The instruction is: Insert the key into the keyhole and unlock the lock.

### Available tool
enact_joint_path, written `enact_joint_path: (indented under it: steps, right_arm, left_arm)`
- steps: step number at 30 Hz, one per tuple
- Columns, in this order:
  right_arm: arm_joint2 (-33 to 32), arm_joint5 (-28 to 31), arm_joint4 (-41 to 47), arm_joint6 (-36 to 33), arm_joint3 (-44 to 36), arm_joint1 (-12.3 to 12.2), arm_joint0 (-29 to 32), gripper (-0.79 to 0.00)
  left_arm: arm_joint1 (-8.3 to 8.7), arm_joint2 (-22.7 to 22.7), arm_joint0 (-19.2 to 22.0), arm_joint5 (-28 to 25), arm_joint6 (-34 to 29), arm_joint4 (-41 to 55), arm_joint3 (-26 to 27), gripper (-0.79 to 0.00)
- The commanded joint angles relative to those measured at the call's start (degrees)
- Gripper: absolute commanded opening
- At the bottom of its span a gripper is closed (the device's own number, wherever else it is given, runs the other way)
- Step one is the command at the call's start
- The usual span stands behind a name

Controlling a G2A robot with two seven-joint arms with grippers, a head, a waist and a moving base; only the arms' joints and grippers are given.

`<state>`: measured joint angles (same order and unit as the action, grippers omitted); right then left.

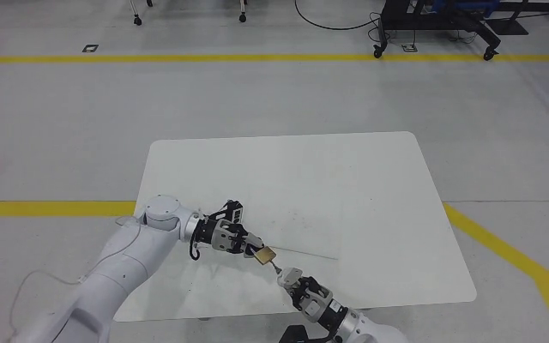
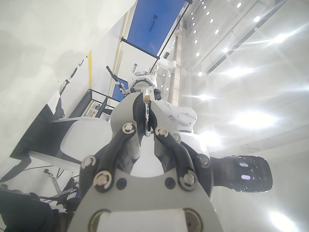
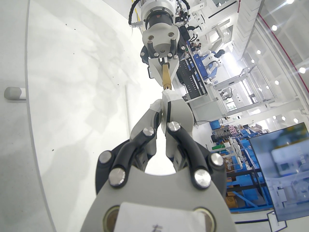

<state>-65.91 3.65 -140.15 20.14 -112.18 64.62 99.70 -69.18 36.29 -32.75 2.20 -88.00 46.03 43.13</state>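
Observation:
A brass padlock (image 1: 264, 254) hangs well above the white table (image 1: 343, 189) near its front edge. My left gripper (image 1: 250, 247) is shut on it; in the left wrist view the fingers (image 2: 137, 112) clamp the silver shackle (image 2: 146, 124). My right gripper (image 1: 285, 274) comes from the front, shut on the key, its taped fingertips (image 3: 169, 97) right at the lock's end face. In the right wrist view the lock (image 3: 166, 76) points straight at my right gripper (image 3: 165, 101), and a short dark bit of key (image 3: 166, 87) bridges the gap to the lock's bottom.
Both grippers meet near the table's front edge (image 1: 257, 313), left of centre. The rest of the tabletop stretches bare to the back and right. Wheeled carts (image 1: 429, 26) stand on the floor far behind the table.

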Motion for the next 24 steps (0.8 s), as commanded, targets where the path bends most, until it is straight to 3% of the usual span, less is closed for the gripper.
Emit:
enact_joint_path:
  steps: [1,24]
  right_arm:
    - [0.0,-0.2,0.0,0.0,0.0,0.0,0.0,-0.785]
    - [0.2,-1.1,0.9,-0.3,-0.1,-0.3,0.1,-0.785]
  left_arm:
    - [0.02,-0.2,0.1,-0.2,0.0,0.1,-0.1,-0.785]
    - [-0.03,-1.6,0.9,-0.7,0.0,0.0,-0.7,-0.785]
